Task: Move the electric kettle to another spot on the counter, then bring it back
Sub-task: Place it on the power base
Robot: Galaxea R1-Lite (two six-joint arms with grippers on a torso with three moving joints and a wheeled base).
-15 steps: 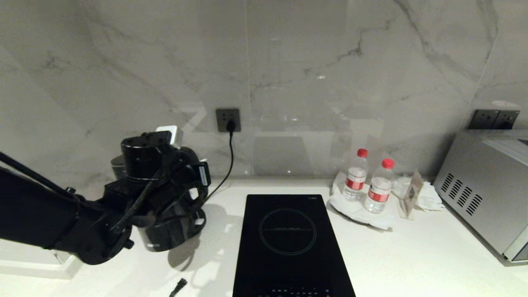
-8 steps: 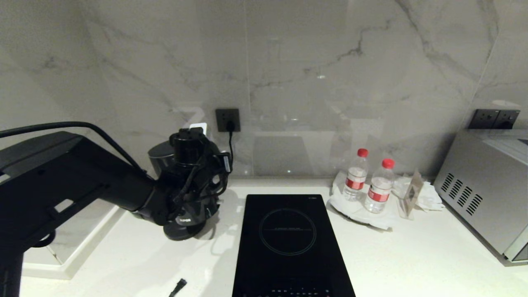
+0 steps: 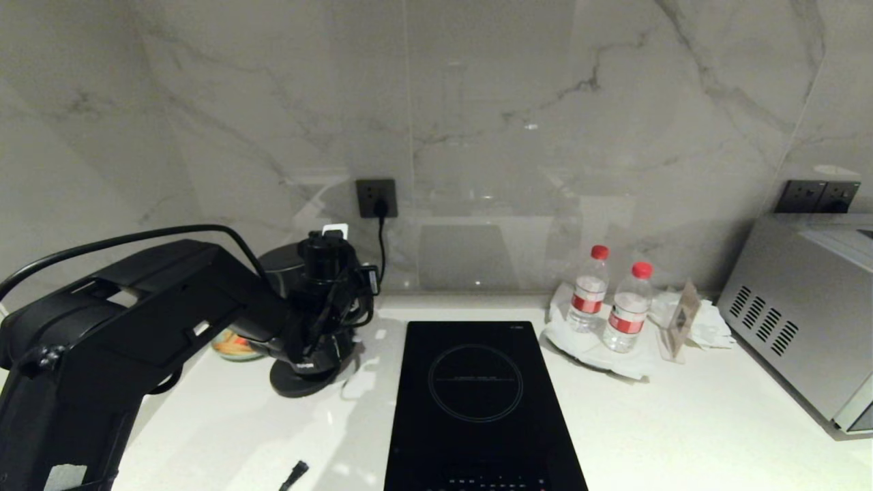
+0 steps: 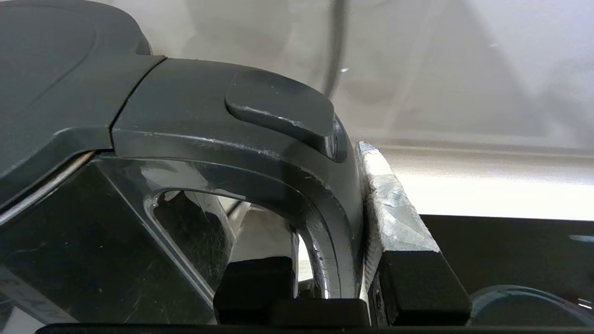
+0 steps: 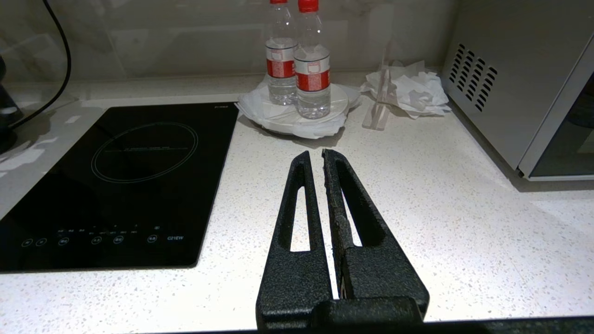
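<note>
Item one: glossy black cylindrical electric kettle (image 3: 320, 344), flat round lid, thick loop handle (image 4: 297, 171); I see it held above its flat round black base disc (image 3: 300, 383) on the white speckled stone counter (image 3: 682, 423), just left of the black glass induction hob (image 3: 477, 402). My left tool (image 4: 325, 278) pinches that handle, foil-wrapped finger (image 4: 394, 218) against its outer side. Right tool (image 5: 315, 160), matte textured black, fingers pressed nearly together, hovers over counter. Behind: two clear plastic water bottles (image 3: 610, 300), brushed-steel microwave oven (image 3: 805, 314).
</note>
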